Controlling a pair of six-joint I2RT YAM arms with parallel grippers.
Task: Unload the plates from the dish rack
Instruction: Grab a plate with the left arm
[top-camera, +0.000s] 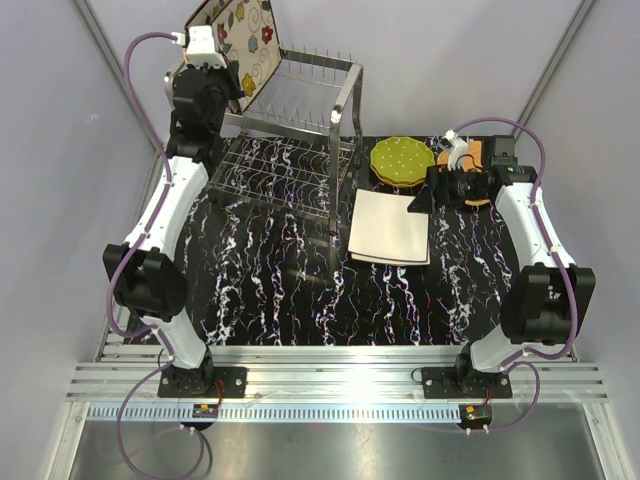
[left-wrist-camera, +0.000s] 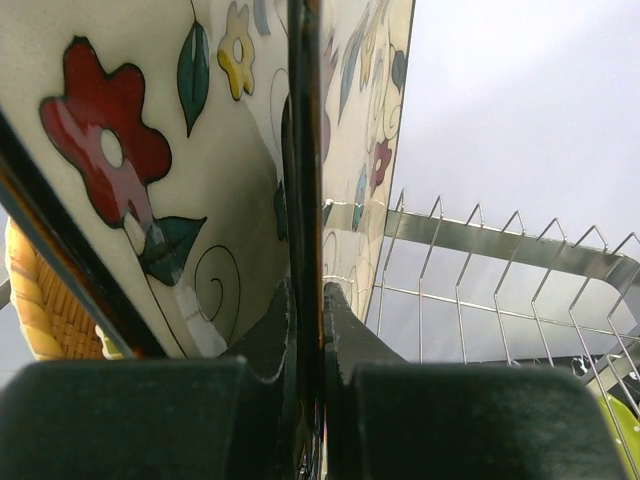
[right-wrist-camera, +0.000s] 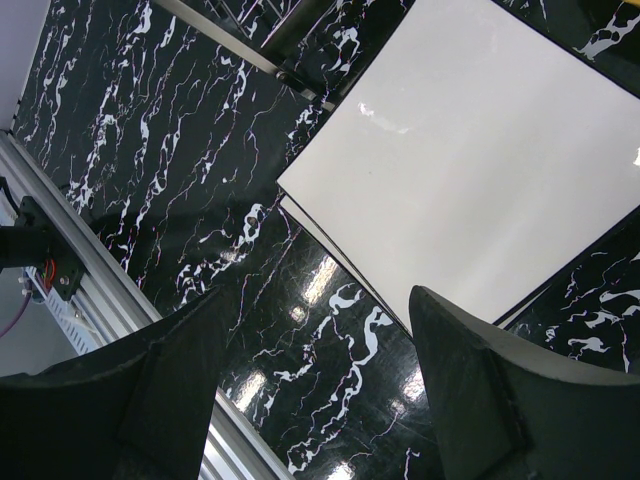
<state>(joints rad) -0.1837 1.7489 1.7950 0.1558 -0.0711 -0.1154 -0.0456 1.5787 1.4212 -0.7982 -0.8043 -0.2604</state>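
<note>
A black desk (top-camera: 260, 290) veined with white is closed in by pale grey walls; a ribbed aluminium rail (top-camera: 330, 380) runs along its near edge and carries both arm bases. The dish rack (top-camera: 300, 130) stands at the back left of the desk, its prongs upright along the top tier and a wire grid shelf below; its tall steel corner post rises between the rack and the plates lying to its right.

The left pincer (top-camera: 212, 42) is pressed together on the rim of a square flowered plate (top-camera: 250, 40), which is held tilted above the rack's back left corner; in the left wrist view an orange-tan woven rim (left-wrist-camera: 30, 300) shows behind it. The right pincer (top-camera: 422, 198) hangs spread over the right side of the desk, holding nothing.

Beneath it lie plain cream square plates (top-camera: 390, 228), at least two, stacked; just behind them a round green dotted plate (top-camera: 402, 160), possibly more than one; a wicker plate (top-camera: 476, 202) lies mostly hidden under the right arm.
</note>
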